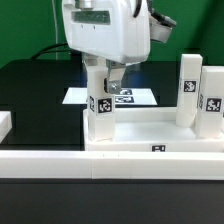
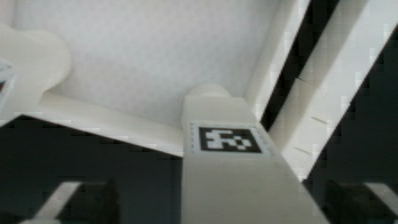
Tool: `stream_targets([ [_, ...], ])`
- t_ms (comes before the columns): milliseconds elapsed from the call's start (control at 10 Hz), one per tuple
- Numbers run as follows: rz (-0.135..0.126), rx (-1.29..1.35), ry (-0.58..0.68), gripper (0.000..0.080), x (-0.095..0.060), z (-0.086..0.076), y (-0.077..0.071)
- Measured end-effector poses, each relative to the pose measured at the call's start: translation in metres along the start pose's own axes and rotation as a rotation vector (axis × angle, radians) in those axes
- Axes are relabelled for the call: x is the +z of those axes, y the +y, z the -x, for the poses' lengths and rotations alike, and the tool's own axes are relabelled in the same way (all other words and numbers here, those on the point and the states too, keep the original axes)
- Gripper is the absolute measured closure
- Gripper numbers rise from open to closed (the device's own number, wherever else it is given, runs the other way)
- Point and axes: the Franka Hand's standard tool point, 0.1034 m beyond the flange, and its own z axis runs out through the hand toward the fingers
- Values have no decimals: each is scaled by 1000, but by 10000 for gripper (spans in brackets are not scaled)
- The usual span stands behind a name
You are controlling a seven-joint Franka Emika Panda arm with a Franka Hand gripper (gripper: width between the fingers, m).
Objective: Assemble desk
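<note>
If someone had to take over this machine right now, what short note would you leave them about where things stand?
Gripper: around the top of the near-left leg; the pictures don't clearly show whether the jaws are open or gripping it.
Desk top: lying flat on the black table, sockets up, against the white rail in front.
Done: three legs stand upright at corners: one under the gripper, two on the exterior view's right.
Marker board: flat behind the desk.
Left: check the leg under the gripper is fully seated; the fourth corner is hidden behind the arm, so its leg can't be confirmed.
</note>
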Motion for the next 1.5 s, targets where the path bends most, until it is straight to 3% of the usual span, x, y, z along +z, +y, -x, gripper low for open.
stream_targets([
  [100, 7, -72, -9, 170, -1, 2, -1],
  [300, 6, -298, -7, 154, -1, 1, -1],
  [1200, 20, -1057, -6, 150, 1, 1, -2],
  [1500, 50, -1309, 0, 150, 1, -2, 0],
])
